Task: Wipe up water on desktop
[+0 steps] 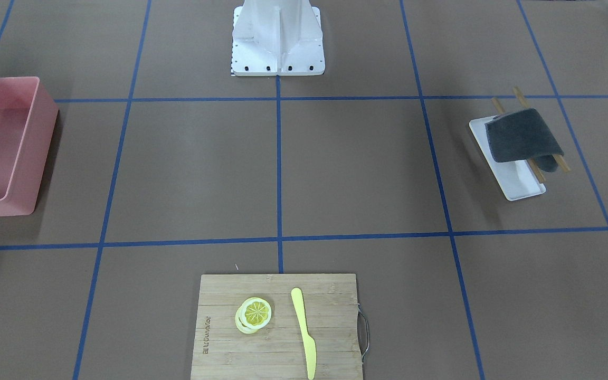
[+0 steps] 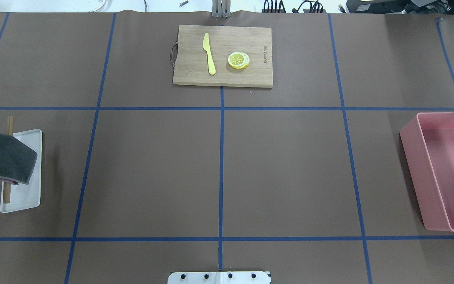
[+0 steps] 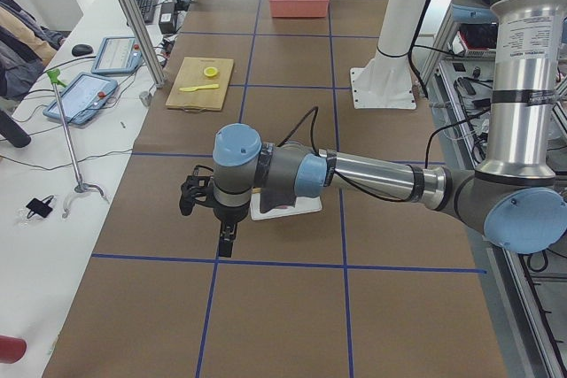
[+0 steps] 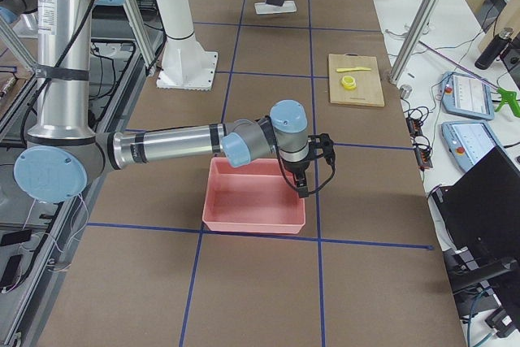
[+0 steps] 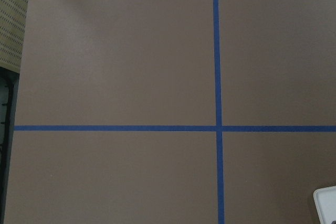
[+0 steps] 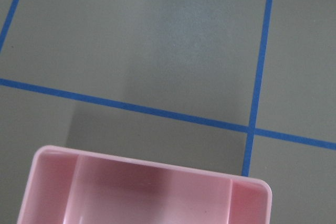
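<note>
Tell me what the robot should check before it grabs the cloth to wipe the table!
1. Cloth free to take: ok. The grey cloth hangs over the wooden rack on the white tray.
2. Left gripper above the cloth: not ok. It hangs beside the tray.
3. Left gripper open: cannot tell.
4. Water found on the desktop: cannot tell. No wet patch shows in any view.
5. Right gripper out of the way: ok. It hangs over the pink bin, far from the cloth.
</note>
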